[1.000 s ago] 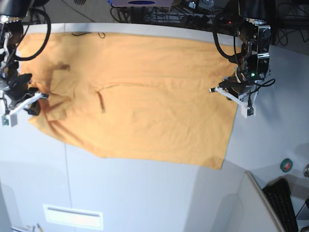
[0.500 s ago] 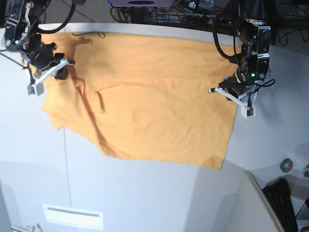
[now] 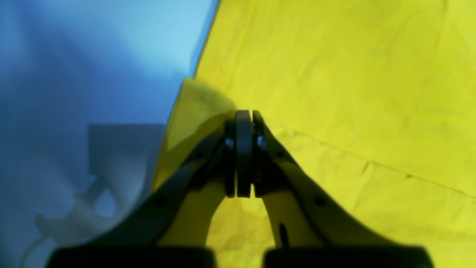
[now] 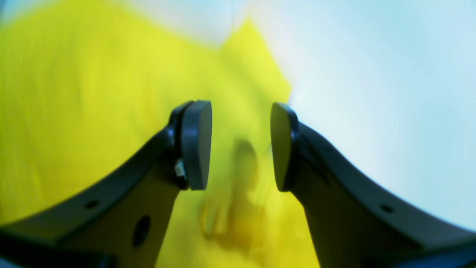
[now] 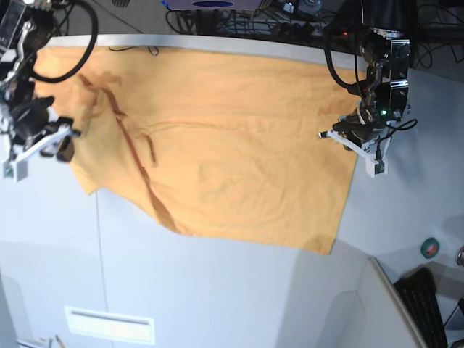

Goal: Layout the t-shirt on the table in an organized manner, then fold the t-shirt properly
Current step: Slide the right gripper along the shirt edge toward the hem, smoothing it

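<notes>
The orange-yellow t-shirt lies spread across the far half of the table, with a dark fold ridge running down its left part. My left gripper is at the shirt's right edge. In the left wrist view, that gripper is shut, with a raised flap of the t-shirt pinched at its tips. My right gripper hovers at the shirt's left edge. The right wrist view is blurred and shows it open above the t-shirt, nothing between its pads.
A black keyboard and a green tape roll sit at the right front. Cables crowd the space behind the table. A thin dark cord lies at the far edge. A white label is on the near left.
My right gripper swung up to the far left corner with the shirt's left edge, came back down and left, and opened, letting the cloth go. The left arm stayed put.
</notes>
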`<state>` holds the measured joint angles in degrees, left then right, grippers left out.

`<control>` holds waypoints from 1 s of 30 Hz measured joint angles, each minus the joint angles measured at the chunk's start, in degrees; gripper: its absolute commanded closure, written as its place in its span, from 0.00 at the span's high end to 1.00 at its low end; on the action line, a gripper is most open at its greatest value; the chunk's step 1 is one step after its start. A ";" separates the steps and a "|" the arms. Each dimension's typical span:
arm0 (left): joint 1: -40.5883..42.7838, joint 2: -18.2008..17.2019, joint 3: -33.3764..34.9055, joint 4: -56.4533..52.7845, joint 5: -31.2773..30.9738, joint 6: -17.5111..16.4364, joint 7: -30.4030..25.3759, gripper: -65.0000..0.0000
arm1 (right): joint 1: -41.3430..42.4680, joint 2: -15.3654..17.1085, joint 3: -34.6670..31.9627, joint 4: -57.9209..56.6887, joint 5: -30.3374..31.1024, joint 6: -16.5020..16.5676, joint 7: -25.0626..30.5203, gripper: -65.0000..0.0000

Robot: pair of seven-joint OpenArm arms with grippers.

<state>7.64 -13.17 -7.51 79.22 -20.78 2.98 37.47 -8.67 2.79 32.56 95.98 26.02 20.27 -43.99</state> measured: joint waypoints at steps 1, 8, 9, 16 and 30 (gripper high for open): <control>0.15 -0.02 -0.02 0.00 0.00 0.00 0.00 0.00 | 3.08 1.14 0.20 -3.50 0.07 -0.37 0.24 0.39; 0.00 -0.02 -0.09 -0.07 0.04 0.00 -0.11 0.00 | 18.45 9.99 -6.60 -35.93 -0.46 -0.63 -0.55 0.39; 0.02 0.00 -0.07 -0.07 -0.02 0.00 -0.17 0.00 | 19.93 10.84 -8.72 -38.95 -0.50 -0.63 1.99 0.39; 0.31 -0.02 -0.04 -0.07 -0.02 0.00 -0.17 0.00 | 25.03 12.66 -22.99 -51.58 0.02 -0.46 14.91 0.39; 1.70 -1.16 -4.57 -0.04 -0.04 0.11 -0.02 0.00 | 27.04 12.92 -29.90 -55.89 0.57 -3.39 20.48 0.30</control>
<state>9.34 -14.33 -12.08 79.18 -20.82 3.09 37.45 18.37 15.70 2.66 40.10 26.59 16.88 -23.51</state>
